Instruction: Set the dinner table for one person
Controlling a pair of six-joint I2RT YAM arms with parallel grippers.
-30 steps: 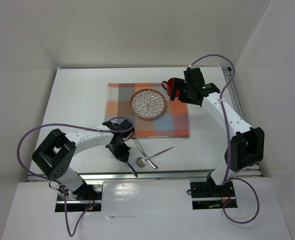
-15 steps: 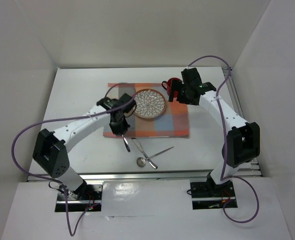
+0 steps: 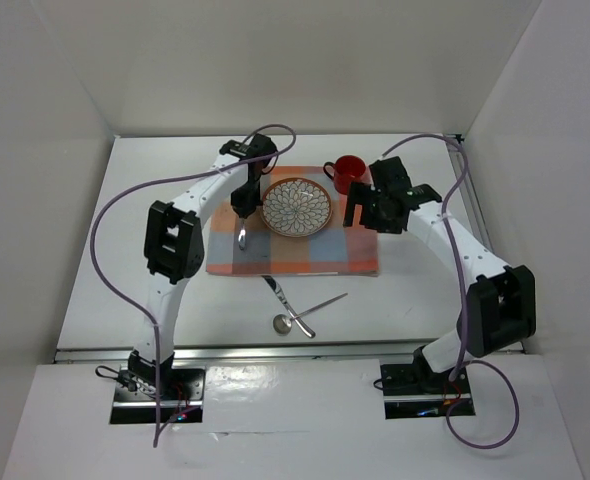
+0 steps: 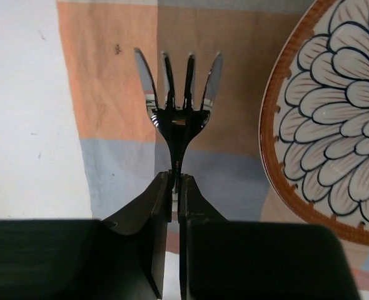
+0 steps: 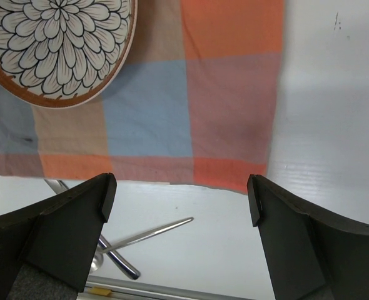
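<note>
Left hand (image 4: 175, 178): pressed together on the thin neck of the fork, pinching it.
Fork (image 4: 178, 94): sticks out past the fingers with its four points facing away. It is over the left part of the mat, just beside the plate's left rim. I cannot tell if it touches the mat.
Right hand (image 5: 181, 187): spread wide with nothing in it, up over the right side of the mat.
Mat (image 3: 345, 245): orange and blue squares, lying flat on the tabletop.
Plate (image 3: 296, 207): round, with a flower pattern and a brown rim, on the mat.
Cup (image 3: 349, 172): red, at the far right corner of the mat, near the right hand.
Knife (image 3: 278, 293): on the bare tabletop near the mat's front edge, lying across the spoon's handle.
Spoon (image 3: 283, 322): next to the knife, bowl end closest to the arms.
Tabletop (image 3: 145, 200): big, white and flat, under everything.
</note>
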